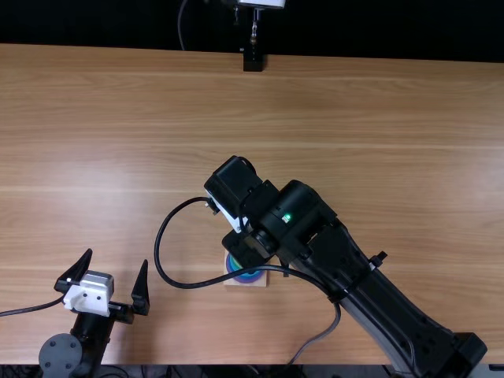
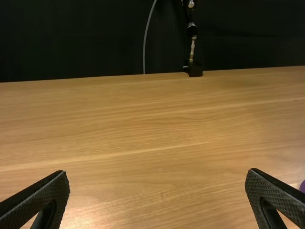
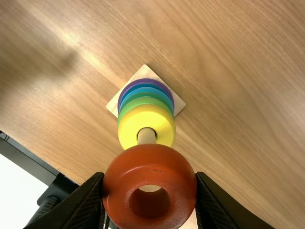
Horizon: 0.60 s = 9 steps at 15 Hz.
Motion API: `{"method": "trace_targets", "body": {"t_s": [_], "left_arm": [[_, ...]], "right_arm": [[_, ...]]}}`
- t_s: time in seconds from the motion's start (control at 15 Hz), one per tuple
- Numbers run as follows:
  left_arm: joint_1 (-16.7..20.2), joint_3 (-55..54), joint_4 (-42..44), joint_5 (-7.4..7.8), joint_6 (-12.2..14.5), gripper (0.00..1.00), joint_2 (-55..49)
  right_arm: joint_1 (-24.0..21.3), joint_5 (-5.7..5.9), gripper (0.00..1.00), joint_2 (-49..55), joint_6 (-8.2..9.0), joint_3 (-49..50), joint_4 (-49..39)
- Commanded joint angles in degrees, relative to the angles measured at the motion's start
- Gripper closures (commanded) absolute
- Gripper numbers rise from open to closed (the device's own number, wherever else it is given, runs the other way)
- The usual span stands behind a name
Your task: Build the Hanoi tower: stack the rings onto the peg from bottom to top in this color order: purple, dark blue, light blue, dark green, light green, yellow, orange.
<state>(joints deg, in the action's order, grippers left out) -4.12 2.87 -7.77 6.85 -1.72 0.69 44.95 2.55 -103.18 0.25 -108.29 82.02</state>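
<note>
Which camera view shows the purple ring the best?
The right wrist view: from close, it shows the purple ring at the bottom of the stack, on the square base. The top view shows part of it, the right arm hiding the rest. The left wrist view catches a purple sliver, probably this ring.

Robotics lab bench, by the look of it. Two black robot arms, left arm (image 1: 90, 339) and right arm (image 1: 394, 319), are based at the near edge of a wood-grain table (image 1: 370, 118). A thick black cable (image 1: 157, 244) is looped by the right arm. Far side is backed in plain black (image 1: 378, 27); a thin grey cable (image 2: 146, 40) is hung there, and a black block (image 2: 194, 70) is seen at the table edge.
</note>
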Motion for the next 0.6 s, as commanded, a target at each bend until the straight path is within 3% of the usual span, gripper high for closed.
{"method": "trace_targets", "body": {"t_s": [0.0,0.53], "left_arm": [[0.0,-2.9,-0.9,1.16,0.3,0.0,-0.7],[0.0,-2.9,-0.9,1.16,0.3,0.0,-0.7]], "right_arm": [[-0.7,-0.12,1.0,-0.6,-0.04,0.8,0.0],[-0.7,-0.23,1.0,-0.6,0.07,2.7,-1.0]]}}
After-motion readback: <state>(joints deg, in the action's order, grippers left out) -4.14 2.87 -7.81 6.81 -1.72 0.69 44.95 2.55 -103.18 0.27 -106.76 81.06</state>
